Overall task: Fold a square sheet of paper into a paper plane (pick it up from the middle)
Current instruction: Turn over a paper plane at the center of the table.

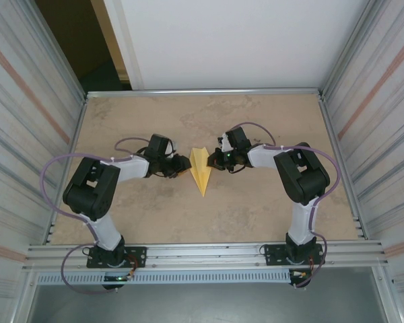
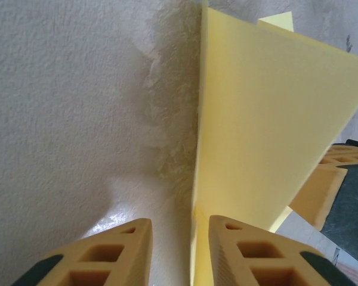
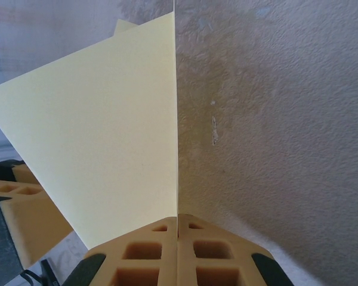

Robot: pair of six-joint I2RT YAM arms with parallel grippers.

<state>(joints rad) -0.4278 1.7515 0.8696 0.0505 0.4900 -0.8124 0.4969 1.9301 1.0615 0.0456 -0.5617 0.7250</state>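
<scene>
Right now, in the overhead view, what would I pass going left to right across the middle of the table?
left arm → left gripper → plane → right gripper → right arm

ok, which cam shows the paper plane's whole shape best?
Top external: the whole paper plane shows as a narrow pointed dart against the table. Left wrist gives a close-up of one flat yellow side of it, cut off by the frame. Right wrist is much the same, so neither gives the outline.
</scene>
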